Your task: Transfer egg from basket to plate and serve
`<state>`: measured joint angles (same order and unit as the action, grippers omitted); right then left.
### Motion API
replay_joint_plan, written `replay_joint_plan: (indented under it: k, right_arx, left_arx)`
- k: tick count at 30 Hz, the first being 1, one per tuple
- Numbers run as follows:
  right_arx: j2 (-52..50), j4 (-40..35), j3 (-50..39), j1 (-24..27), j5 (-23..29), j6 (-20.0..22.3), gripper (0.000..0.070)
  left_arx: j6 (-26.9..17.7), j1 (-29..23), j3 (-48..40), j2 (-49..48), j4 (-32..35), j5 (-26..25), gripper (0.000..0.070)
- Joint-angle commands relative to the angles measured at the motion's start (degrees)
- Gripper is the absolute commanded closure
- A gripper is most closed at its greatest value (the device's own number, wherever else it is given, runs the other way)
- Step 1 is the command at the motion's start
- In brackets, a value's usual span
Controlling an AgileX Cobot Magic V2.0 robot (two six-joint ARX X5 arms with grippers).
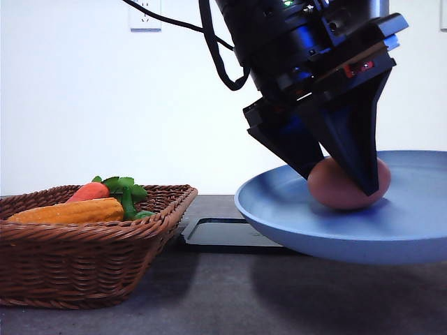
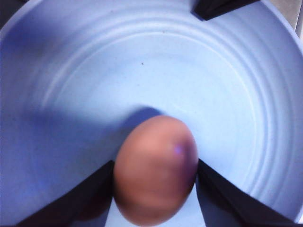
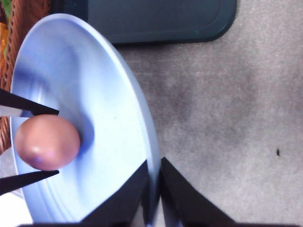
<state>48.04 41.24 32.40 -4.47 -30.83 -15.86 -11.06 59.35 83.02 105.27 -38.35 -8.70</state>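
Note:
The pinkish-brown egg (image 1: pixel 334 190) lies in the light-blue plate (image 1: pixel 255 204), touching its surface. My left gripper (image 1: pixel 341 184) comes down from above, and its dark fingers press the egg on both sides. In the left wrist view the egg (image 2: pixel 154 179) sits between the fingers over the plate's ringed floor (image 2: pixel 142 61). My right gripper (image 3: pixel 154 165) is shut on the plate's rim (image 3: pixel 142 118) and holds the plate off the table, slightly tilted. The egg (image 3: pixel 47 142) shows there too. The wicker basket (image 1: pixel 84 255) stands at the left.
The basket holds a carrot (image 1: pixel 89 191), a corn cob (image 1: pixel 70 211) and green leaves (image 1: pixel 126 188). A flat black tray (image 1: pixel 223 234) lies on the dark table behind and partly under the plate. Grey tabletop (image 3: pixel 227 118) spreads beside the plate.

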Motion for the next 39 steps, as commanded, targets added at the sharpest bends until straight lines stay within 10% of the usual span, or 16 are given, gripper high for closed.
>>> replay_joint_plan:
  k: [1,21,39]
  right_arx:
    - [0.27,-0.89,0.28,-0.15,-2.17,0.03,0.0700]
    - [19.15,-8.46,3.11,-0.09,-5.25,1.27,0.0700]
    - [52.31,-12.16,32.07,-0.09,-4.79,1.29,0.0700]
  left_arx:
    - [0.83,0.82,0.92,1.53,0.23,0.37,0.0312]
    - [1.67,-1.96,0.92,-25.17,-8.49,9.26,0.0274]
    - [7.27,-3.21,0.92,-54.18,-19.40,19.51,0.0274]
